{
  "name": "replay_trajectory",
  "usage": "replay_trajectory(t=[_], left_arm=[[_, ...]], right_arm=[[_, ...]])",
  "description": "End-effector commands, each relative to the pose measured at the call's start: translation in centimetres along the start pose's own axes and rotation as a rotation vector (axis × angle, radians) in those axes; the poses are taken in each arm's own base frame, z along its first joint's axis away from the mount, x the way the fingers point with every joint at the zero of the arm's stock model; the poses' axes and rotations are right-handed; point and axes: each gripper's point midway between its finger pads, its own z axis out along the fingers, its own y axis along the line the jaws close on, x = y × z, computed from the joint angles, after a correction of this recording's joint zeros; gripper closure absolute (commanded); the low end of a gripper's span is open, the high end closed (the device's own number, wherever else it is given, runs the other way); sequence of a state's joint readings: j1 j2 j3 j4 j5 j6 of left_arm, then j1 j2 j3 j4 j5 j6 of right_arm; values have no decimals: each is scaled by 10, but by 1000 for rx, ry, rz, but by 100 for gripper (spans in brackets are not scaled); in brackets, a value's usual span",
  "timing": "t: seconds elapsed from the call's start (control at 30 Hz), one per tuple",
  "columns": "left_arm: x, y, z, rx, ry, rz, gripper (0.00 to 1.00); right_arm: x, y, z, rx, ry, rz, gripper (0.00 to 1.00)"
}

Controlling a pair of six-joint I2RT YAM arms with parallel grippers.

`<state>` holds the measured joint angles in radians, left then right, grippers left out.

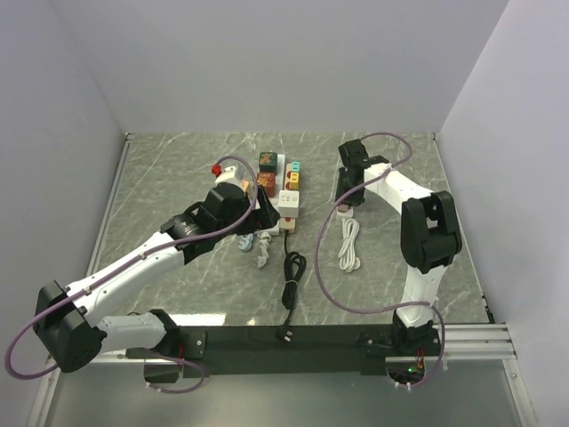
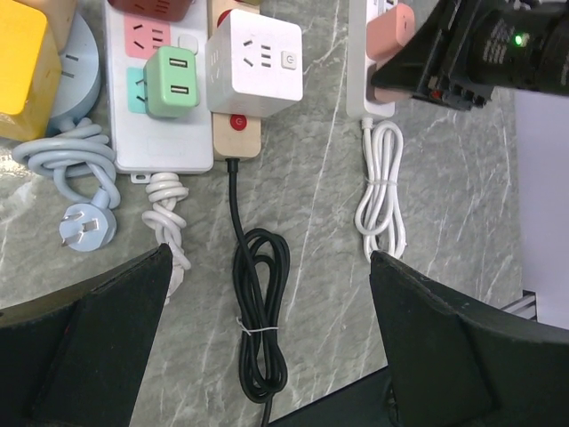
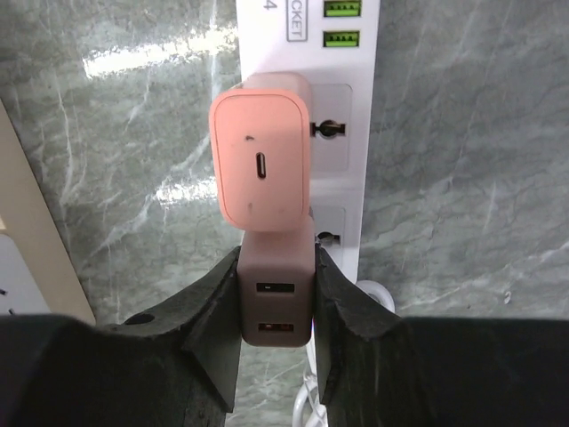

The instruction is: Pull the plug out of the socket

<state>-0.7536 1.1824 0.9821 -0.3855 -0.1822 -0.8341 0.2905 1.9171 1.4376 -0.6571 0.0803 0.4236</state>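
The plug (image 3: 276, 294) is a dusky pink adapter with two USB ports, seated on the white socket strip (image 3: 345, 133). My right gripper (image 3: 277, 307) is shut on it, one black finger pressed against each side. A lighter pink adapter (image 3: 260, 165) sits in the socket just beyond it. From above, the right gripper (image 1: 356, 165) hovers over the strip's near end. In the left wrist view the pink adapter (image 2: 391, 31) shows beside the right arm. My left gripper (image 2: 271, 338) is open above a coiled black cord (image 2: 258, 311), holding nothing.
Left of centre lie a wide white strip (image 2: 120, 116) with a green adapter (image 2: 173, 84), a wood-coloured strip (image 2: 236, 133) carrying a white cube adapter (image 2: 253, 62), a yellow block (image 2: 22, 53) and a loose grey-blue plug (image 2: 84, 227). A bundled white cord (image 2: 380, 191) trails from the socket strip.
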Motion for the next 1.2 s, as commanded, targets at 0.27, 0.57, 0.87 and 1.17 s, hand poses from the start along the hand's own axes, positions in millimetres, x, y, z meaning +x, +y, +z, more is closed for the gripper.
replay_trajectory(t=[0.27, 0.57, 0.87, 1.17], left_arm=[[16, -15, 26, 72, 38, -43, 1], [37, -40, 80, 61, 107, -42, 1], [61, -60, 156, 29, 202, -99, 1], [81, -75, 203, 21, 284, -124, 1]], right_arm=[[67, 22, -53, -333, 4, 61, 100], [104, 26, -87, -491, 15, 59, 100], [133, 19, -84, -521, 43, 53, 100], [134, 19, -85, -528, 30, 57, 100]])
